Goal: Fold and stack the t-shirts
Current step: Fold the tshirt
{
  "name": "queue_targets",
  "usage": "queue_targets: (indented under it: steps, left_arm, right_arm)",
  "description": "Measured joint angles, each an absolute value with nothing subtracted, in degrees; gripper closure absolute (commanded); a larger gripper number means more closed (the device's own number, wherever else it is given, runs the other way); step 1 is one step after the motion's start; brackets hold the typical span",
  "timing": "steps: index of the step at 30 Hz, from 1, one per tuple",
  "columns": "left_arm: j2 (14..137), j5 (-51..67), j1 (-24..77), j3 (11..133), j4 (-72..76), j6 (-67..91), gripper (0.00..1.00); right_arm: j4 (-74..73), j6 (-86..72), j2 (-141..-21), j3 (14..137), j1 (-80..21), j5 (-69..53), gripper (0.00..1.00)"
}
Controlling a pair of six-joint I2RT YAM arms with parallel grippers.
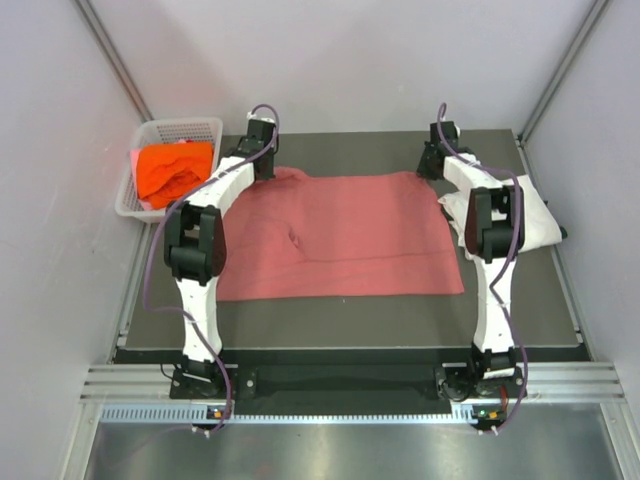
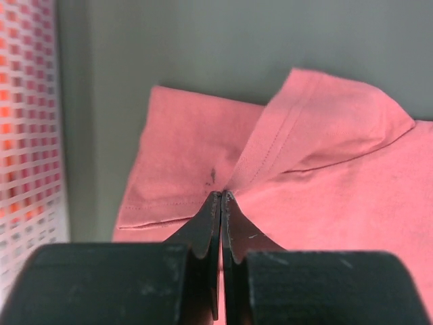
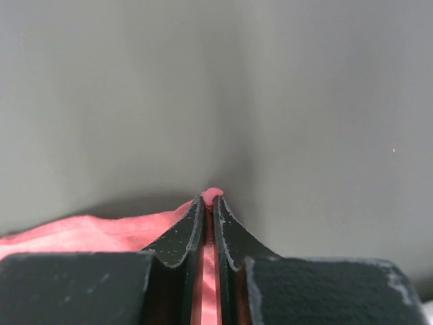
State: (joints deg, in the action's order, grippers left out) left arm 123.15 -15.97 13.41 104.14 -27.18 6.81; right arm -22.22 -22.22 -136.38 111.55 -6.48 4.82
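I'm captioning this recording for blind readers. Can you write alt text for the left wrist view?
The left gripper is shut on a puckered fold of the pink-red t-shirt, which lies on a dark table. A white mesh basket, orange showing through, fills the left edge.

The pink-red t-shirt [image 1: 340, 235] is lying flat over most of the dark mat [image 1: 350, 322]. The space above its middle is standing open between the left arm [image 1: 195, 240] and the right arm [image 1: 490, 225]. A bare strip of mat is running along the near edge. A thinner strip is running along the far edge between the left gripper [image 1: 262, 135] and the right gripper [image 1: 440, 152].

Both arms are reaching over the shirt's side edges and blocking passage there. The white mesh basket [image 1: 180, 124], holding the orange t-shirt [image 1: 175, 170], is crowding the far left corner, seemingly leaving only a narrow gap beside the left gripper. The white t-shirt [image 1: 540, 225] is filling the right margin under the right arm. The walls [image 1: 60, 200] are closing in on both sides.
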Motion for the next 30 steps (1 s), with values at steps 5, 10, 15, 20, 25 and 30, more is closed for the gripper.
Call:
queue_targets:
  steps: [5,10,15,20,25,30]
  left_arm:
    - [120.81,-18.04,13.80,104.16,-29.34,6.04,1.00]
    - [119.24,-19.64,14.59,104.16,-30.92,5.80,1.00]
    - [117.49,-22.65,16.36,104.16,-32.64,5.56,1.00]
    - [115.18,-25.30,18.63,104.16,-35.09,5.74,1.00]
    - [113.27,-27.22,20.16,104.14,-37.32,6.55,1.00]
    - [111.44,-29.47,21.76,104.14,-39.86,7.49,1.00]
  right_arm:
    - [-21.85,-22.31,-134.52,109.86,-6.42,3.73,1.00]
    - [-21.41,-22.35,-131.92,107.92,-6.24,2.92,1.00]
    - [-20.73,-22.68,-128.86,105.30,-6.22,2.85,1.00]
    - [-19.92,-22.81,-124.60,100.55,-6.20,2.94,1.00]
    - [-19.11,-23.11,-121.40,97.23,-6.15,2.90,1.00]
    - [-18.76,-23.16,-119.20,94.74,-6.09,2.66,1.00]
